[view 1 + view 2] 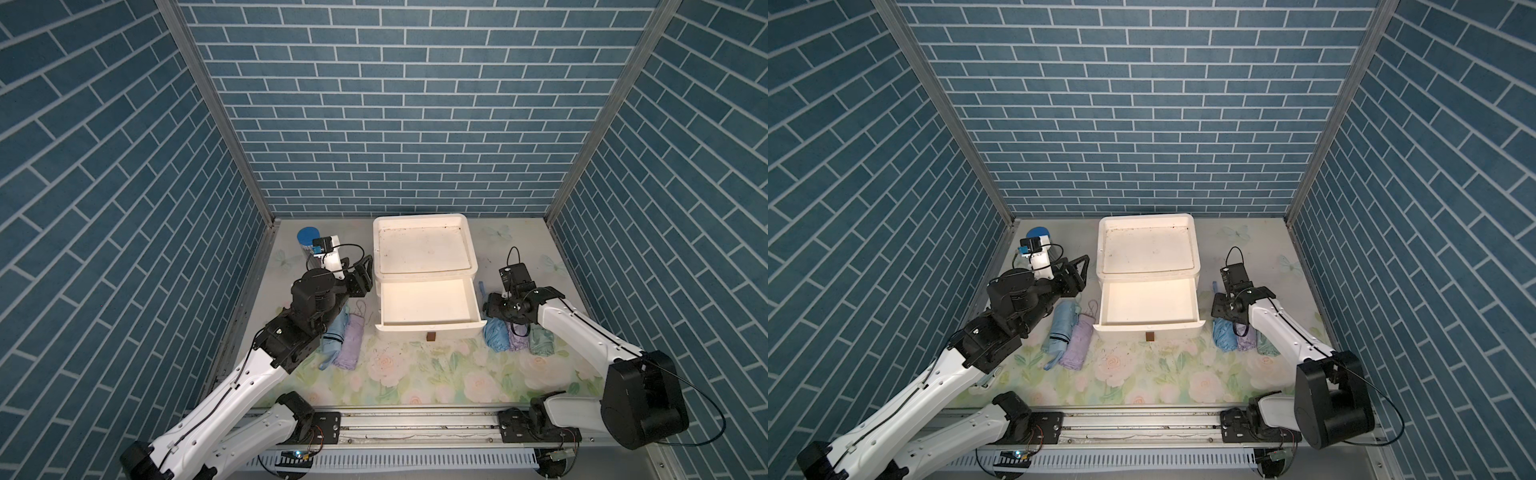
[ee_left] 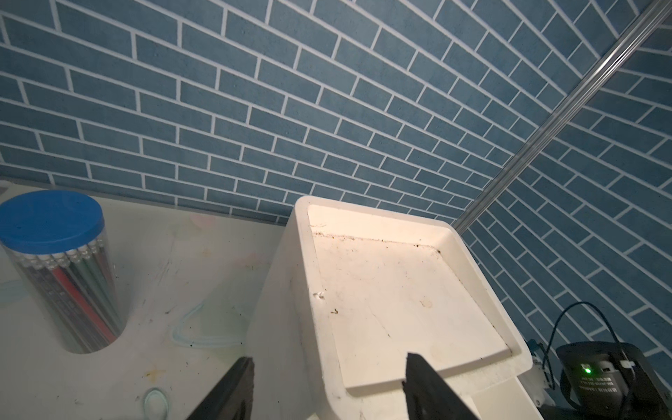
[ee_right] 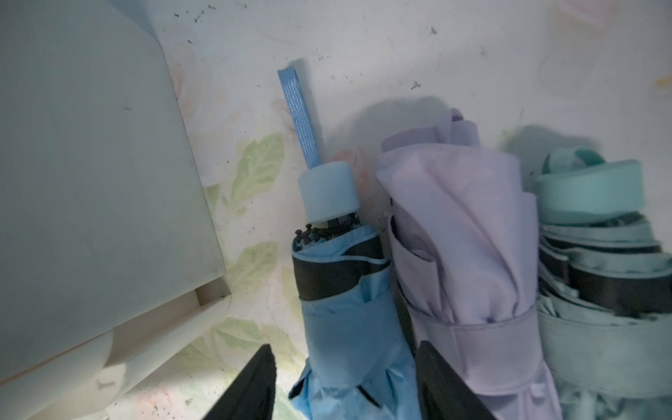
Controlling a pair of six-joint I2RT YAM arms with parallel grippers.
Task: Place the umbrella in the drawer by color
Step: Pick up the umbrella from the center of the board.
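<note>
Blue-brick walls (image 1: 395, 104), floral tabletop (image 1: 436, 374). On it, just right of the open white drawer (image 1: 432, 330): blue umbrella (image 3: 338, 302), touching purple umbrella (image 3: 465, 236), then green umbrella (image 3: 600, 327). Straddled by right gripper (image 3: 345, 345), jaws apart. Spread too and empty: left gripper (image 2: 327, 358), raised beside the cabinet (image 2: 302, 254).

The white-and-black left arm (image 1: 249, 374) is stretching forward, holding its black two-fingered left tool (image 2: 327, 367) roughly level with the fingers spread apart. The matching right arm (image 1: 582, 328) is angling its right tool (image 3: 345, 363) downward, fingers likewise parted.
</note>
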